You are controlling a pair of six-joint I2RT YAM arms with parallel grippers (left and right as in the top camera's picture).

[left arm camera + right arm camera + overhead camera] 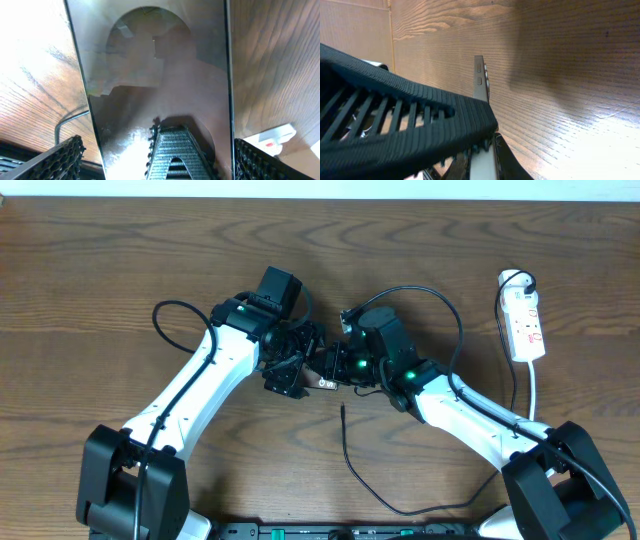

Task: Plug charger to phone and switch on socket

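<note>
The phone [323, 372] is held off the table between both grippers and is mostly hidden from overhead. In the left wrist view its glossy dark face [150, 75] fills the middle. My left gripper [293, 370] [157, 165] is open, a finger at each long side of the phone. My right gripper [346, 367] [487, 145] is shut on the phone, one finger on each face. The phone shows edge-on there [479, 80]. The charger [345, 442] lies loose on the table, its plug tip just below the grippers. The socket [524, 320] [275, 136] lies at the far right.
The socket's white cord [533, 395] runs down the right side toward the right arm's base. The charger cable curves toward the front edge [410, 510]. A dark cable [67, 120] crosses the wood left of the phone. Both arm bases stand at the front corners.
</note>
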